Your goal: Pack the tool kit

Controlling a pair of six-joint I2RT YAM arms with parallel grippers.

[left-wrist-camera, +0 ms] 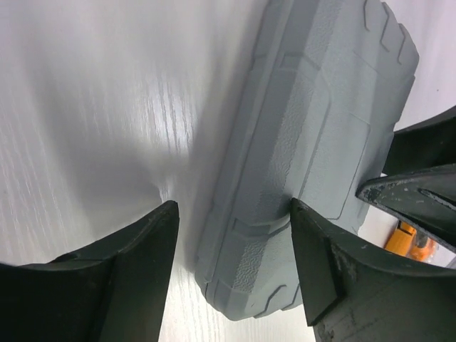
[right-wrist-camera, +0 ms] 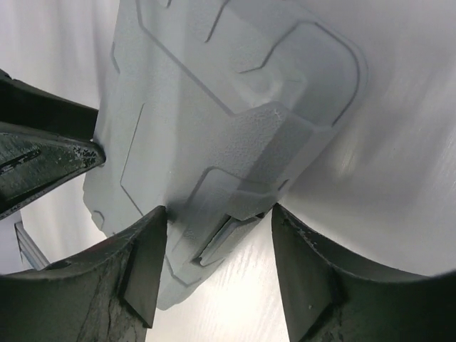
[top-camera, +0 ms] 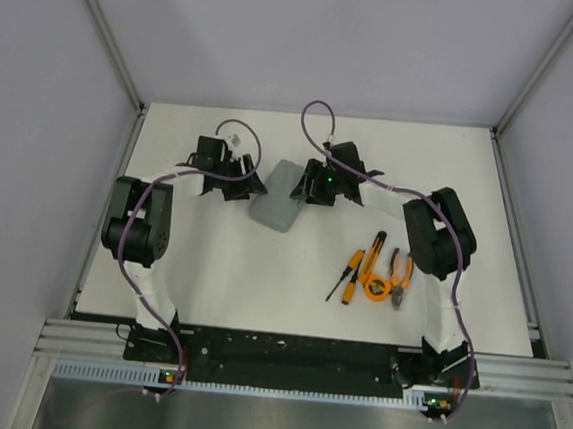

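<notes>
**Top view.** The grey case (top-camera: pixel 275 209) lies closed and flat on the white tabletop (top-camera: pixel 211 268), left of centre and toward the far side, with an arm on each side. The left gripper (top-camera: pixel 241 184) stands at its left edge, and the right gripper (top-camera: pixel 312 189) at its far right corner. Well apart, to the near right, the loose tools lie clustered together: a slim screwdriver (top-camera: pixel 343 280), a second screwdriver (top-camera: pixel 372 254), the round tape measure (top-camera: pixel 376 287) and the pliers (top-camera: pixel 400 275).

**Left wrist view.** The left gripper is spread wide and straddles one end of the case. The finger at the right of this view (left-wrist-camera: pixel 320 263) appears to rest against the case wall, though contact cannot be confirmed. The other finger (left-wrist-camera: pixel 135 271) stands apart from the case over bare tabletop.

**Right wrist view.** The right gripper is likewise released. Its fingers (right-wrist-camera: pixel 142 274) sit either side of the case's latch (right-wrist-camera: pixel 231 231) and clasp nothing.
</notes>
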